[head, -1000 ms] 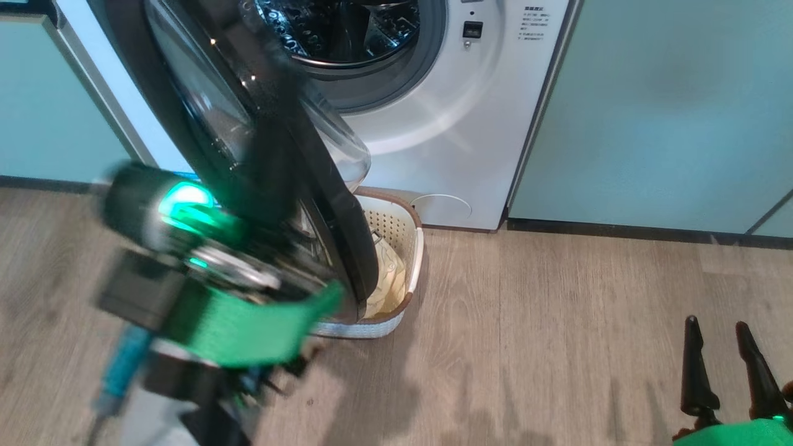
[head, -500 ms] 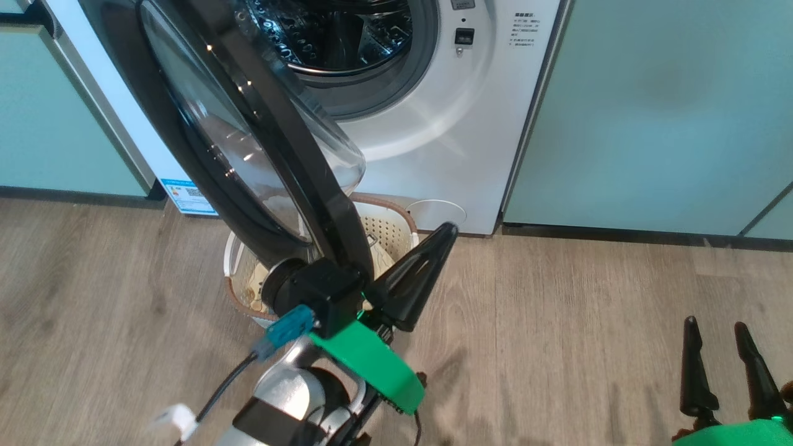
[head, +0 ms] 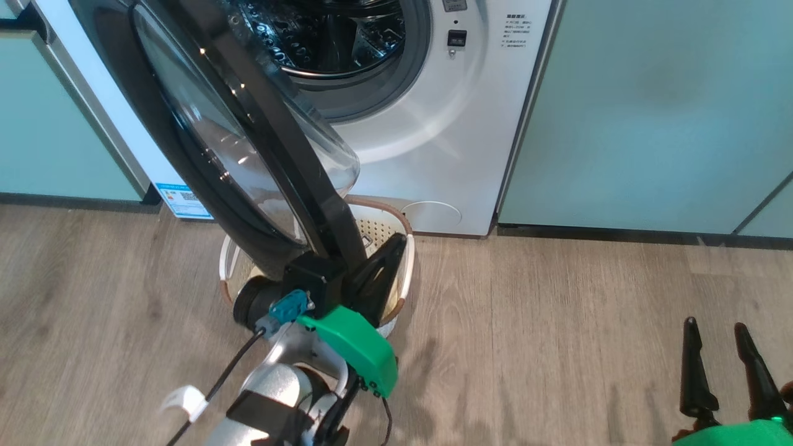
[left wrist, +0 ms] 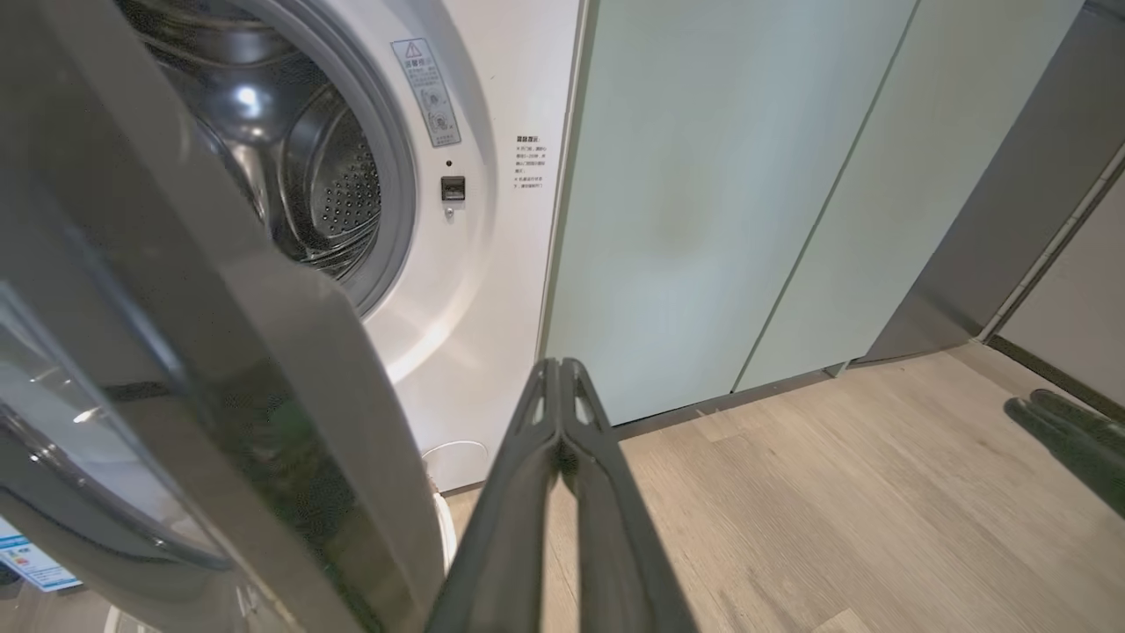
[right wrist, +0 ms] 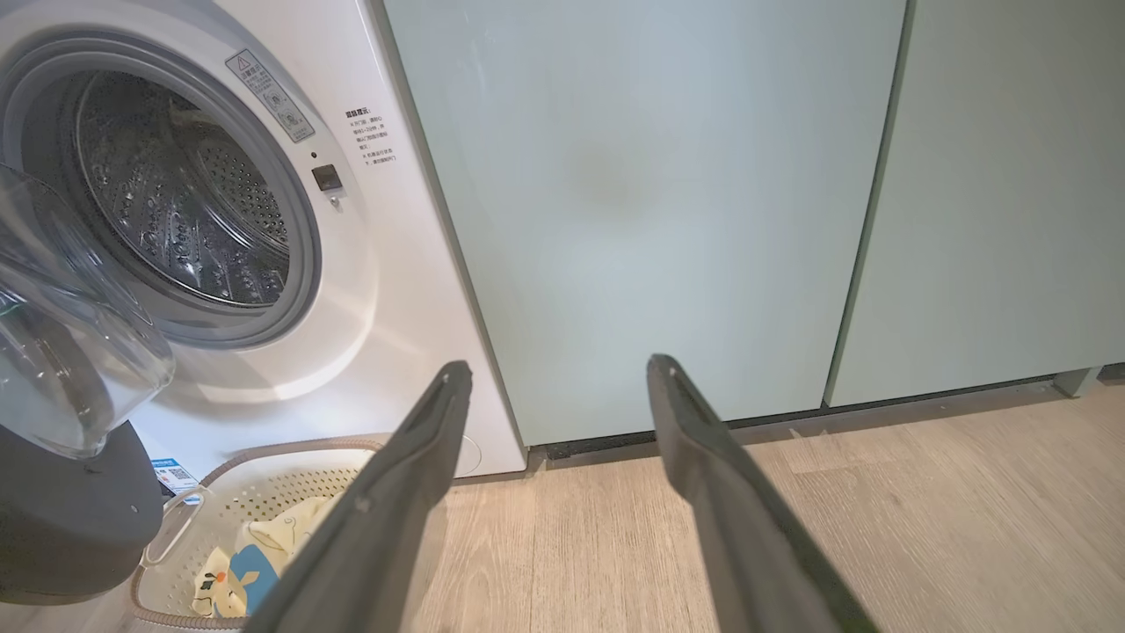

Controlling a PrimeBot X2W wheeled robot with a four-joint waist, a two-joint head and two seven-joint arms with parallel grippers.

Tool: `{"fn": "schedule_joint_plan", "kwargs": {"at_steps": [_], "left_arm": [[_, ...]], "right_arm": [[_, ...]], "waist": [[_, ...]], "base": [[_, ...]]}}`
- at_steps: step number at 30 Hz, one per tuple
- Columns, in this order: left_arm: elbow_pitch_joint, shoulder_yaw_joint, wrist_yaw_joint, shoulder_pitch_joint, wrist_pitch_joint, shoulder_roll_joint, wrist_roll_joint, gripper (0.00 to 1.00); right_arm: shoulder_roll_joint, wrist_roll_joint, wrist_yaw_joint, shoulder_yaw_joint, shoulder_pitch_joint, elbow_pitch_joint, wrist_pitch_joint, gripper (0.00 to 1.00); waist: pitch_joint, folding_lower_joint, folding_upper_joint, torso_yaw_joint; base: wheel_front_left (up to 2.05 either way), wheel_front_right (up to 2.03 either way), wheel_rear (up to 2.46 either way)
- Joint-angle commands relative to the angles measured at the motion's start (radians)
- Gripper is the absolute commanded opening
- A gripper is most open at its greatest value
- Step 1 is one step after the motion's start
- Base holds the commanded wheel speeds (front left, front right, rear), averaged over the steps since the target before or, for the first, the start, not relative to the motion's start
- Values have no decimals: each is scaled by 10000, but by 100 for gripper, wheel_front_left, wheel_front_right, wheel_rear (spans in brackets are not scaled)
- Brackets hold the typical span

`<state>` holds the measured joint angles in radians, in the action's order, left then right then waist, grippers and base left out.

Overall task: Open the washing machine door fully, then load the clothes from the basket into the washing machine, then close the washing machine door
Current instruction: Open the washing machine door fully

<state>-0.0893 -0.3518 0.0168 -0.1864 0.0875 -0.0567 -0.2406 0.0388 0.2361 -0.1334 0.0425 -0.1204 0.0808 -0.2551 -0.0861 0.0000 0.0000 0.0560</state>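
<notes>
The white washing machine (head: pixel 446 124) stands with its steel drum (head: pixel 322 31) exposed. Its black washing machine door (head: pixel 272 124) is swung out towards me, glass bowl facing right. Under the door's lower edge sits the cream basket (head: pixel 387 209). The pale-yellow clothes (right wrist: pixel 264 541) lie inside it, one with a blue patch. My left gripper (head: pixel 391 248) is shut and holds nothing. It sits just right of the door's lower edge, above the basket, with the door (left wrist: pixel 220 352) close on its left. My right gripper (head: pixel 716 325) hangs open and holds nothing over the floor at the lower right.
Pale-green cabinet doors (head: pixel 650 111) flank the washer on the right, with another cabinet (head: pixel 49 124) on the left. Wood-look floor (head: pixel 557 322) stretches between the basket and my right gripper. A blue-and-white sticker (head: pixel 183 201) marks the washer's lower left corner.
My left arm swung from the door's left side round to its lower right edge, then dropped lower over the basket. The camera shifted a little. The right gripper stayed put.
</notes>
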Motion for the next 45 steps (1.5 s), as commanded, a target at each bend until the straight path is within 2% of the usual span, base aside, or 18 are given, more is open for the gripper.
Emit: {"fn": "schedule_joint_plan", "kwargs": {"at_steps": [1,26,45], "left_arm": [[-263,432,99,-443,-83,-124,78,0],[151,728,563,-436,-26,-361,-13,0],[-461,757,997,151,39,-483,-17,0]], "right_arm": [[114,-46,27,-186,126,-275,-67,100],[114,69,27,-211,156,-261,-67,100],[114,107,27,-117,231,-269,-67,100]], "waist": [[13,0,0,-1],[-20,0,0,-75],[-235,0,0,-645]], "base": [[0,0,0],[0,0,0],[0,0,0]]}}
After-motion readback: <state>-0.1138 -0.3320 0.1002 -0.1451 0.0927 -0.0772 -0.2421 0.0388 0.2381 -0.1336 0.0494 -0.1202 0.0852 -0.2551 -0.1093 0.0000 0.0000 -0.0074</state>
